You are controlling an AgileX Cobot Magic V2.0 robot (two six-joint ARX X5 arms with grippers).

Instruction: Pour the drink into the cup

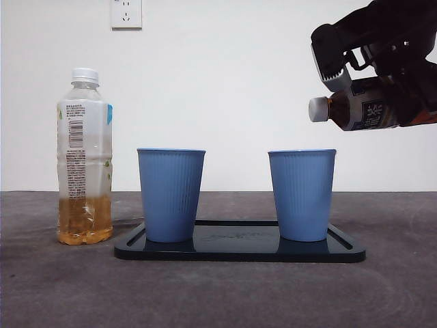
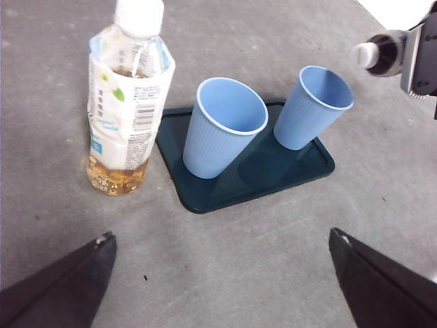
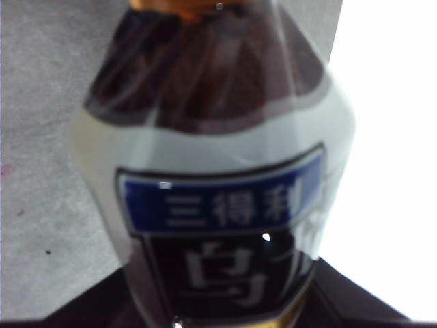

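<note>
My right gripper (image 1: 389, 82) is shut on a dark tea bottle (image 1: 358, 107) with a white cap. It holds the bottle nearly on its side, cap pointing left, just above the right blue cup (image 1: 302, 195). The bottle (image 3: 212, 178) fills the right wrist view, and it also shows in the left wrist view (image 2: 379, 53). Two blue cups stand on a dark tray (image 1: 239, 249); the left cup (image 1: 171, 195) is apart from the bottle. My left gripper (image 2: 218, 287) is open and empty, hovering back from the tray (image 2: 252, 174). The cups (image 2: 222, 126) (image 2: 314, 106) look empty.
A clear bottle (image 1: 84, 158) with a white cap and a little yellow tea at its bottom stands left of the tray; it also shows in the left wrist view (image 2: 130, 102). A wall socket (image 1: 126, 14) is on the white wall behind. The table (image 1: 218, 294) is grey.
</note>
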